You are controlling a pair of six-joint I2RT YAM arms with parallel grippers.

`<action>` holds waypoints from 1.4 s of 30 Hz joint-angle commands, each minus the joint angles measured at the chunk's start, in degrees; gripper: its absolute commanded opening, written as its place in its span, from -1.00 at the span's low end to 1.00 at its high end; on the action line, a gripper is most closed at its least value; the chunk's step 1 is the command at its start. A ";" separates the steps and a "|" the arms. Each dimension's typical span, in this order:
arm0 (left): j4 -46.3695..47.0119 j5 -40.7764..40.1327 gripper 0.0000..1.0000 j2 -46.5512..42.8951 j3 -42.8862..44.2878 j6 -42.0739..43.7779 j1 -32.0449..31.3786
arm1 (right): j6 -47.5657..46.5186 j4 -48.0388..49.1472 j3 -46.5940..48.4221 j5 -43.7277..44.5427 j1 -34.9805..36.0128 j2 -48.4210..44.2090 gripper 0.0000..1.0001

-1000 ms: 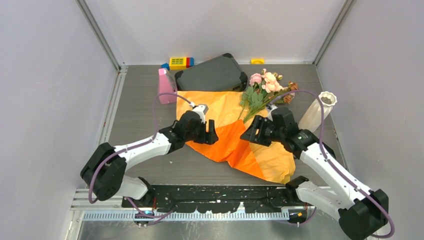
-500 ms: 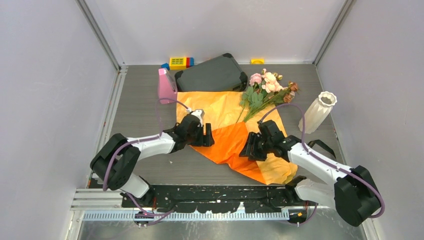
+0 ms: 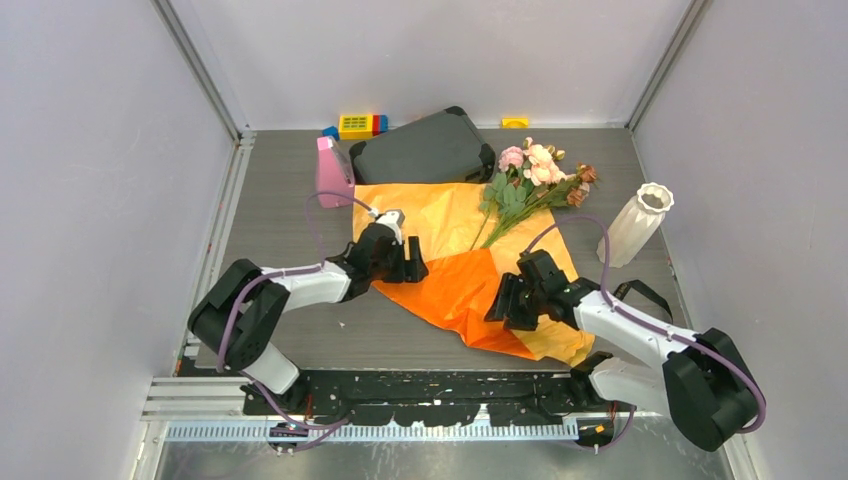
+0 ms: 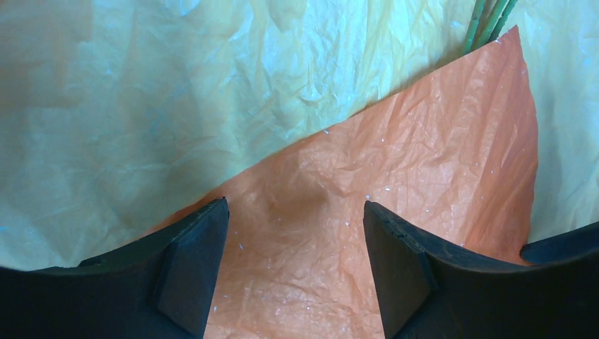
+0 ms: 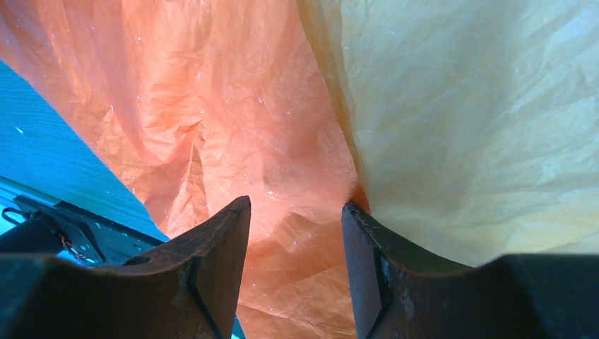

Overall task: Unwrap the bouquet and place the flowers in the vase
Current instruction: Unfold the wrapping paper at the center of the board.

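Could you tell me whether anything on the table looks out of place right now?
The flowers lie loose on their side across the far corner of the spread, crumpled orange paper, apart from the white vase standing to their right. Nothing looks spilled or broken.

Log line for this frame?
crinkled orange paper sheet: spread open | pink rose bunch: lying at its far edge | white wavy-rimmed vase: upright, no flowers | left tool: open above paper | right tool: open above paper

pale lilac walls (image 3: 430, 50), grey table (image 3: 280, 230)
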 commanded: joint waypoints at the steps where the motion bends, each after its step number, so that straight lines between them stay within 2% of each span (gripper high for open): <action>1: -2.78 -2.68 0.47 2.28 0.50 3.12 1.30 | 1.02 -1.68 -0.30 2.51 0.17 -1.48 0.14; 7: -7.77 1.32 0.52 -5.59 3.58 4.65 1.45 | 0.76 -4.16 3.24 3.10 0.19 -5.37 0.29; 10: -13.31 2.25 0.66 -9.94 5.84 7.27 1.70 | -0.77 -6.44 7.27 4.51 0.15 -6.46 0.45; 14: -22.99 3.84 0.69 -12.40 10.50 10.46 5.06 | -5.78 -8.79 13.30 6.70 -0.50 -4.12 0.64; 19: -26.64 6.52 0.74 -16.99 9.50 12.05 12.50 | -10.21 -7.54 17.74 4.86 -3.57 0.26 0.70; 27: -21.15 18.40 0.78 -18.08 3.98 11.42 25.68 | -11.06 0.48 16.94 -4.77 -10.57 5.46 0.74; 30: -17.80 22.70 0.78 -16.44 2.59 11.33 28.06 | -11.15 2.47 16.22 -8.30 -11.82 6.48 0.74; 36: -15.18 24.31 0.77 -12.84 1.96 11.57 32.83 | -11.44 4.26 14.80 -11.42 -13.12 8.30 0.71; 42: -10.91 28.07 0.55 -9.59 1.68 10.16 33.36 | -11.19 6.43 13.93 -12.83 -14.08 9.70 0.70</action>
